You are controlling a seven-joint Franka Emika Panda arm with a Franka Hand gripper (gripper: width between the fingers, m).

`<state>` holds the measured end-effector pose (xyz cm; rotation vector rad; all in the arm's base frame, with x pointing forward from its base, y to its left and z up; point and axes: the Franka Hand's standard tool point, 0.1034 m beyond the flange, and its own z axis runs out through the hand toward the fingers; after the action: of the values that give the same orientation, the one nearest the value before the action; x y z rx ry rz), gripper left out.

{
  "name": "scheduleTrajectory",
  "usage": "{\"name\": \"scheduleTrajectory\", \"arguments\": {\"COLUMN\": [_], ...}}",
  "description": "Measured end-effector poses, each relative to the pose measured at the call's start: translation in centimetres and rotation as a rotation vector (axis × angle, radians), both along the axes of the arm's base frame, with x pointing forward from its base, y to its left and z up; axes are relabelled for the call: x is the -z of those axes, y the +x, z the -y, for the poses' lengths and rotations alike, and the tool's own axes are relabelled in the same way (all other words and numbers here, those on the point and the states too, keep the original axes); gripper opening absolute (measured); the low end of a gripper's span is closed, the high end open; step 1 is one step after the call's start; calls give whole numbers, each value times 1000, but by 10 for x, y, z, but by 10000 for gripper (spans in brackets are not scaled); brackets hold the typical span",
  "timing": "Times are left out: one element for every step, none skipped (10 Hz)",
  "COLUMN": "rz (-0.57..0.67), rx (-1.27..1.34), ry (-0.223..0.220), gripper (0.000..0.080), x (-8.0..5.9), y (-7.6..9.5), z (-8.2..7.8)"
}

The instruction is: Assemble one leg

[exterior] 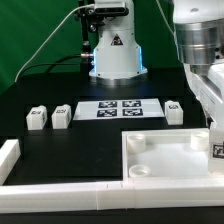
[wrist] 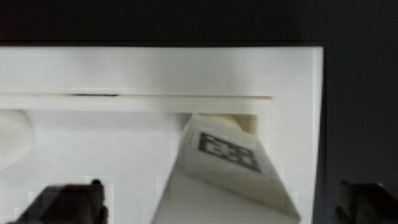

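Note:
One leg [wrist: 226, 152], a stubby white block with a black-and-white tag, stands on the large white panel [wrist: 125, 75] between my gripper's [wrist: 222, 203] dark fingers. There is a gap between the leg and each finger, so the gripper is open. In the exterior view the gripper [exterior: 213, 128] hangs over the panel's [exterior: 165, 160] right part, and this leg [exterior: 218, 150] is cut by the frame edge. Three more legs lie on the black table: two at the exterior view's left [exterior: 37, 118] [exterior: 62, 115] and one nearer the right [exterior: 174, 111].
The marker board [exterior: 120, 109] lies in the middle of the table in front of the robot base [exterior: 113, 55]. Long white border bars run along the front [exterior: 90, 196] and the exterior view's left [exterior: 8, 155].

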<state>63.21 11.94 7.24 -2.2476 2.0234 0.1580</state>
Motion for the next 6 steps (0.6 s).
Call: {"name": "scheduleTrajectory", "arguments": {"rz": [18,35,51,69,93,114], "rx": [-118,-229,-334,-468,-637,-802], "ry": [0,0,0,-5,-12,-19], "gripper": [649,649,649,649,649,649], "x": [1,1,1,1,1,1], "y": [0,0,0,0,1,1], "z": [1,2,2,3,2,1]}}
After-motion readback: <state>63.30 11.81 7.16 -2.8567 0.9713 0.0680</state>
